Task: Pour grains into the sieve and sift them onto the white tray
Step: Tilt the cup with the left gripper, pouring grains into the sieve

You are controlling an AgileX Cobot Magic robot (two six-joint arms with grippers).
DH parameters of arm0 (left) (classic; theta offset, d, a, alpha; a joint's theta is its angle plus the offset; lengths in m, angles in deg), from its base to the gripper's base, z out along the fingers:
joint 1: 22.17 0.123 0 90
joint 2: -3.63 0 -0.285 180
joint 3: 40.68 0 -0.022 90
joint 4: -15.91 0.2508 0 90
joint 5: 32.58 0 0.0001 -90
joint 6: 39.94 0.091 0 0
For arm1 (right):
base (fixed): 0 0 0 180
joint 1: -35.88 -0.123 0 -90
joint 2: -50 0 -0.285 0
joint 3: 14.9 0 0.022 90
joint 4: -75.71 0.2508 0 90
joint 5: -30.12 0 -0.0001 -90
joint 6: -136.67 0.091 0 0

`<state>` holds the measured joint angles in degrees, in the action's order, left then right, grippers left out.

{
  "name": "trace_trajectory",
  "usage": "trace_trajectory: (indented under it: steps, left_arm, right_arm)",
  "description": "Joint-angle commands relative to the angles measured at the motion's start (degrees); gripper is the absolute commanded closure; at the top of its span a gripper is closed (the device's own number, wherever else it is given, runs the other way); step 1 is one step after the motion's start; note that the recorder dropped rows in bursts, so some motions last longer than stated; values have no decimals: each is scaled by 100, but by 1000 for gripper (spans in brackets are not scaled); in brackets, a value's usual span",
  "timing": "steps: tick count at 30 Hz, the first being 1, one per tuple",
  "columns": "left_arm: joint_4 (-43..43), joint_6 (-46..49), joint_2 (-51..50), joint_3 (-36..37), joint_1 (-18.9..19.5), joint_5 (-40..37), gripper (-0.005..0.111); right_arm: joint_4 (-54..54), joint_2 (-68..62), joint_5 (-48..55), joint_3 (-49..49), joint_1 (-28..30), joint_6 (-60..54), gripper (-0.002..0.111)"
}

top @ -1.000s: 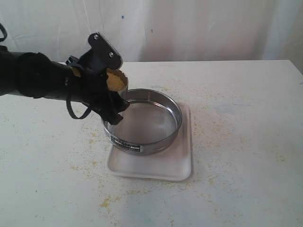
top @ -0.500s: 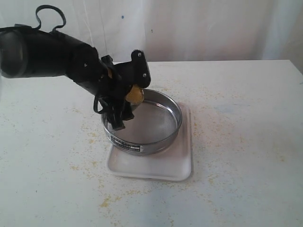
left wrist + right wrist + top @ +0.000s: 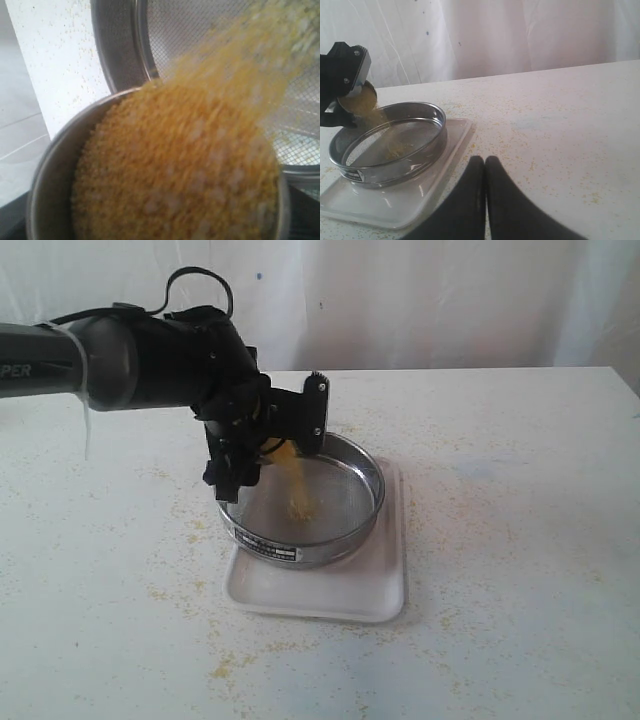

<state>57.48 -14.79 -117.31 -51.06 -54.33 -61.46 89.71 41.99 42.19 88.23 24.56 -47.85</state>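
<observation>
Black arm (image 3: 130, 365), looped black cable (image 3: 205, 271)

The sieve (image 3: 340, 540) sits on the white tray (image 3: 330, 595), crowded toward its twelve o'clock edge. Over the sieve's ten o'clock rim hangs the cup (image 3: 47, 170) (tilted), grains (image 3: 298, 492) landing inside.

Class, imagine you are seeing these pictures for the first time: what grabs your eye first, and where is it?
A stream of yellow grains pours from a tipped steel cup held in the left gripper, over the left edge of the sieve in the exterior view. The sieve sits on the white tray mid-table, with stray grains speckling the table around it. The right gripper is shut, apart from the tray.
</observation>
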Motion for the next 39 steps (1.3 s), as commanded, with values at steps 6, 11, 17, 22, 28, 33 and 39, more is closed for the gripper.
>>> trace_trajectory:
  steps: [6, 11, 17, 22, 28, 33, 39]
  left_arm:
    - [727, -120, -224, -47, -318, -93, 107]
    - [1373, -165, -336, -47, -446, -152, 107]
    - [2580, -296, -499, -47, -614, -494, 107]
    - [3573, -296, -554, -47, -770, -657, 107]
    - [4265, -196, -574, -47, -866, -686, 107]
    - [4466, 503, -638, -35, -949, -758, 107]
    - [5084, 667, -722, 26, -1112, -939, 107]
  right_arm:
    - [-45, 22, -35, -34, -19, 21, 108]
    - [-45, 22, -35, -34, -19, 21, 108]
    - [-45, 22, -35, -34, -19, 21, 108]
    - [-45, 22, -35, -34, -19, 21, 108]
    - [-45, 22, -35, -34, -19, 21, 108]
    - [-45, 22, -35, -34, -19, 21, 108]
    - [-45, 22, -35, -34, -19, 21, 108]
